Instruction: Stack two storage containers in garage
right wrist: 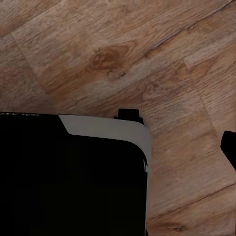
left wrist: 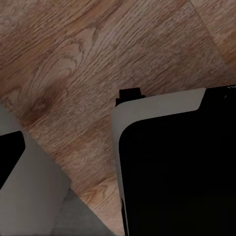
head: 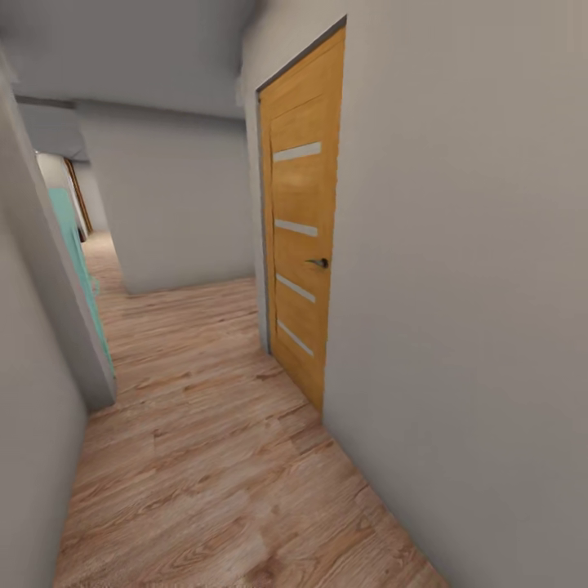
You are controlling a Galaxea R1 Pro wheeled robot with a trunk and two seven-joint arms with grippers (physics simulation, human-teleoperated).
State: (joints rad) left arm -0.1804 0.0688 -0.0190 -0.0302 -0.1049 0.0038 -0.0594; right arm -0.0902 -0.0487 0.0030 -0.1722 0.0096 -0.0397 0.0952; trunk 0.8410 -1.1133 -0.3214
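The two orange-red storage containers are out of view, and so are the living room and the garage. I am in a narrow hallway with a light wood-plank floor (head: 220,474). The left wrist view looks down on the black, white-edged body of my own base (left wrist: 172,167) over the planks. The right wrist view has the same base (right wrist: 73,172) over wood floor (right wrist: 123,54). Nothing is carried in either wrist view.
A closed orange-brown wooden door (head: 304,220) with a metal handle (head: 318,263) stands in the grey wall (head: 465,286) close on my right. A grey wall corner (head: 57,327) and a turquoise panel (head: 77,253) flank the left. The corridor runs ahead to a grey wall (head: 175,204).
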